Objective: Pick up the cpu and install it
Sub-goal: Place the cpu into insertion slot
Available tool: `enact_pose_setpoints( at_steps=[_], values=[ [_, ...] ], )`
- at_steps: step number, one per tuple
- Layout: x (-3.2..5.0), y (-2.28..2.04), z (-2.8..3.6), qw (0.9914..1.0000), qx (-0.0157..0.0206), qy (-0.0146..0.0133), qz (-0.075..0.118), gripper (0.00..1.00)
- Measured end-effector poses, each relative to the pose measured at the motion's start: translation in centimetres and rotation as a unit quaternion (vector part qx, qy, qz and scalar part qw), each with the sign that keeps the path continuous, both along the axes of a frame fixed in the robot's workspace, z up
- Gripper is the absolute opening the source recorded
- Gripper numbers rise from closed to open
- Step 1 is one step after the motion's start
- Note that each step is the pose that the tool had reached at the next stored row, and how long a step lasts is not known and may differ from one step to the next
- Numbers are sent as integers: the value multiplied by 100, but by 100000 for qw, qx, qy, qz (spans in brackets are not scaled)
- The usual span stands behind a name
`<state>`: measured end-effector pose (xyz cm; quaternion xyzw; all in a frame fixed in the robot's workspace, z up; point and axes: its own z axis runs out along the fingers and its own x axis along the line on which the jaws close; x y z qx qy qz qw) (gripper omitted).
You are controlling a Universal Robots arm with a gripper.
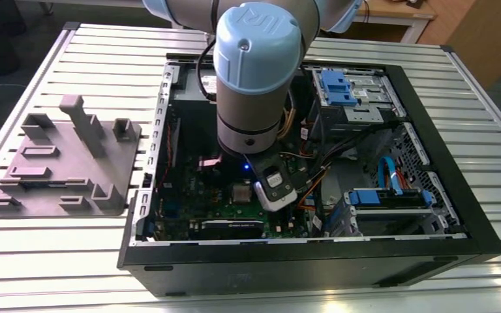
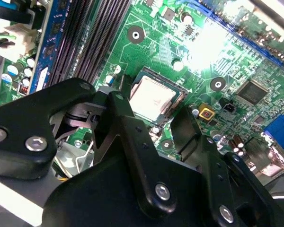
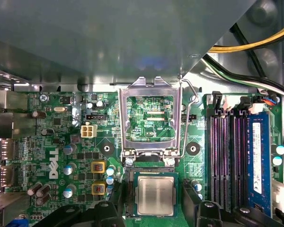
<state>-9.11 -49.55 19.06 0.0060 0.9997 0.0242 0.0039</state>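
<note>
The cpu (image 3: 155, 195) is a small square chip with a pale metal top. It lies flat in the socket on the green motherboard (image 3: 61, 142) and also shows in the second wrist view as the cpu (image 2: 151, 97). My gripper (image 3: 153, 202) is open and hangs just above the board. Its black fingers (image 2: 120, 111) stand on either side of the chip with a gap to each edge. The silver socket frame (image 3: 150, 118) is swung up and open beside the cpu. In the exterior view the arm (image 1: 255, 78) reaches down into the computer case (image 1: 320, 261).
Memory slots (image 3: 227, 156) run alongside the socket. Yellow and black cables (image 3: 255, 45) cross a case corner. Blue drive brackets (image 1: 338, 88) and cables fill the case's side at the exterior view's right. A grey tray (image 1: 59, 163) with upright holders rests on the slatted table at the exterior view's left.
</note>
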Motion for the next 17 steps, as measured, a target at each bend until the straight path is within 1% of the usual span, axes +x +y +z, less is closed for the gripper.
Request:
enact_pose_setpoints(
  at_steps=[6,7,15,17],
  values=[
    [1,0,0,100000,-1,0,6,58],
    [1,0,0,100000,0,0,4,51],
    [3,0,0,100000,-3,3,6,51],
    [3,0,1,100000,-13,8,4,50]
  ],
)
